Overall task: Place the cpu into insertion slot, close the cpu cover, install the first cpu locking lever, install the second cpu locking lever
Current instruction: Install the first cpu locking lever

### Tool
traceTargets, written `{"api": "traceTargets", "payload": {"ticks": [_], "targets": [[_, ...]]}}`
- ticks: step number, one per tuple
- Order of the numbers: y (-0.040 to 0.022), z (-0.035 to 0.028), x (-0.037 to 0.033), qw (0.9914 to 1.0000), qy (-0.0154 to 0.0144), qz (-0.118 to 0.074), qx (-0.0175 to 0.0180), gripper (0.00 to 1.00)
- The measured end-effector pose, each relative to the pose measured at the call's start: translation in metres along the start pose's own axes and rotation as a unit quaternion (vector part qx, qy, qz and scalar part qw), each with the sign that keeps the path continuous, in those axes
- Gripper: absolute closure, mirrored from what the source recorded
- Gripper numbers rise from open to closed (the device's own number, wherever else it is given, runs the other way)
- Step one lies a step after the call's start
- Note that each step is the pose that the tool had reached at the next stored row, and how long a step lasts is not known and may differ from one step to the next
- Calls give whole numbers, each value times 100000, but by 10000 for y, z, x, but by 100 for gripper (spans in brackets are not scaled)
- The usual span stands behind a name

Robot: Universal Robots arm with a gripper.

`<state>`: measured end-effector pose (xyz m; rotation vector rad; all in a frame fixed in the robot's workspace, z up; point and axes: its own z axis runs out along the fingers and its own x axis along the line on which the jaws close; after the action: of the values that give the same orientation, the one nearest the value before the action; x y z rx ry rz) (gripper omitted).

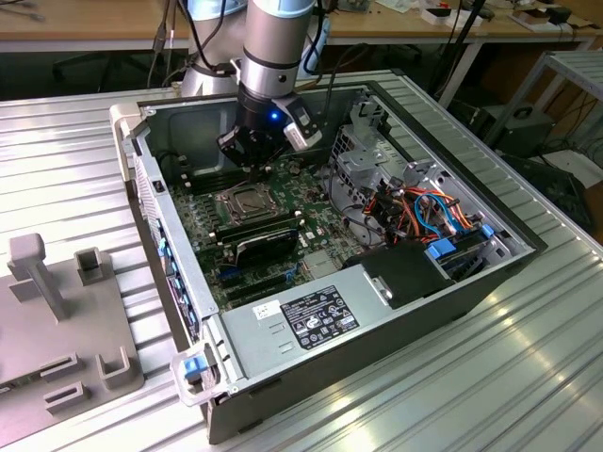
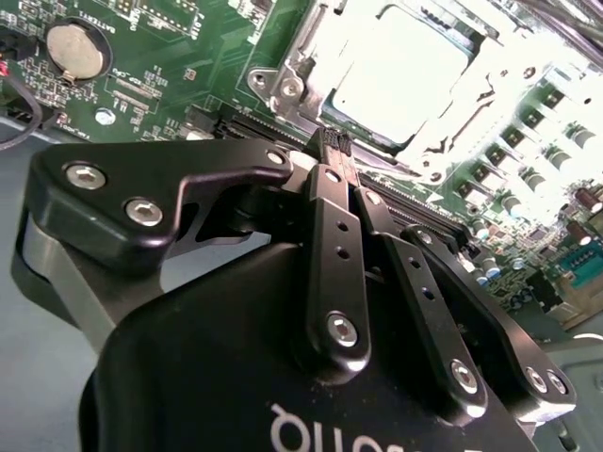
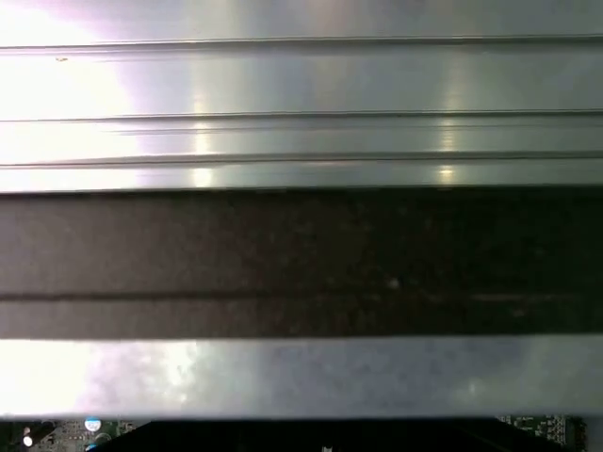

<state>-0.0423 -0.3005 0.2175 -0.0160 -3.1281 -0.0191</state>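
Black gripper (image 2: 332, 149), fingers (image 2: 336, 247) pressed together on nothing, hangs just above the green board (image 2: 193, 52), near the chip (image 2: 400, 75) lying framed by its metal cover (image 2: 285, 89).

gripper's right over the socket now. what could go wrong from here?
1. The gripper, shut, hovers close to the edge of the cpu cover; a slightly off descent might strike the frame.
2. Glare whitens the cpu in the second wrist view, so seating can't be confirmed.
3. Memory slots stand beside that cover; the wide gripper body might clip them.
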Motion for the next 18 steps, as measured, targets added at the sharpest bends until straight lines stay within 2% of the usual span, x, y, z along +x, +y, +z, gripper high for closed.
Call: {"api": "traceTargets", "payload": {"ticks": [9,12,18], "targets": [[12,1,42,99999,17,-439,15,89],[33,5,32,99999,11,-456,5,89],[34,11,-5,99999,12,-446,5,89]]}}
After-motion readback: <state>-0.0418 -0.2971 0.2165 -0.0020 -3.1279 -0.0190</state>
